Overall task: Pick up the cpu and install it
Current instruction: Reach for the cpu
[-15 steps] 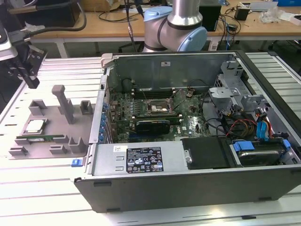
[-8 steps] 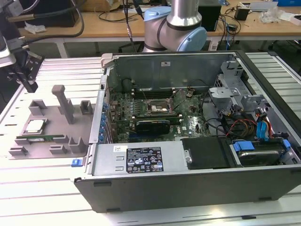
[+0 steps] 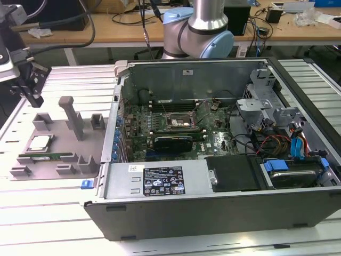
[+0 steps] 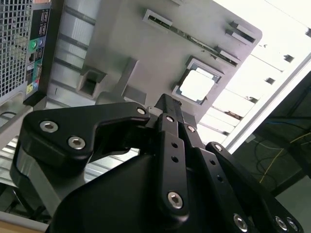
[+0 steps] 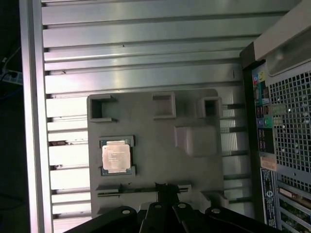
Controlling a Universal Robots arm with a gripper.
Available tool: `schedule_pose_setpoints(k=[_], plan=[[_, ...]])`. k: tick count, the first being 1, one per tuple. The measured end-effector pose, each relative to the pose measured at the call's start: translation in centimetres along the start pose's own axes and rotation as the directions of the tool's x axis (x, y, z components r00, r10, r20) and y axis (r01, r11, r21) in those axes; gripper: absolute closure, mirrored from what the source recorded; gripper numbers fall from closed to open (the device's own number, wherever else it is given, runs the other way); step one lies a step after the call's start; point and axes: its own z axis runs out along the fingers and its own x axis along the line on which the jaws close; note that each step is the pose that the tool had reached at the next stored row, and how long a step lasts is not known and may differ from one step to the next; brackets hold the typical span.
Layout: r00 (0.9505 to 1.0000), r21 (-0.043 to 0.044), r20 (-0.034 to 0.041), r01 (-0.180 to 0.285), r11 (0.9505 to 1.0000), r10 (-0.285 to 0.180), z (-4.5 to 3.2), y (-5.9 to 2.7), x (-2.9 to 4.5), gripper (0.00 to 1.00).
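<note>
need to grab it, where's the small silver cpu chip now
The small square silver cpu sits in a grey holder tray at the exterior view's left, beside the long green memory stick.

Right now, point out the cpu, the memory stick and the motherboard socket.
cpu (image 5: 116,156): first wrist view, centre of its metal top.
memory stick (image 3: 48,156): exterior view, middle of its green length.
motherboard socket (image 3: 178,122): exterior view, centre of the frame.

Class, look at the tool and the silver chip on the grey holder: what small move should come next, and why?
Probably shift the tool sideways until it is centred over the small square silver-topped cpu. It lies untouched in its recess in the grey moulded holder, and the tool hangs off to one side.
</note>
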Motion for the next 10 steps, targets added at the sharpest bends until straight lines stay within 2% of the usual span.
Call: schedule_pose_setpoints(k=[10], plan=[[1.0,-0.0013,-0.0002,0.0,1.0,0.0,1.9,0.37,0.32,0.89]])
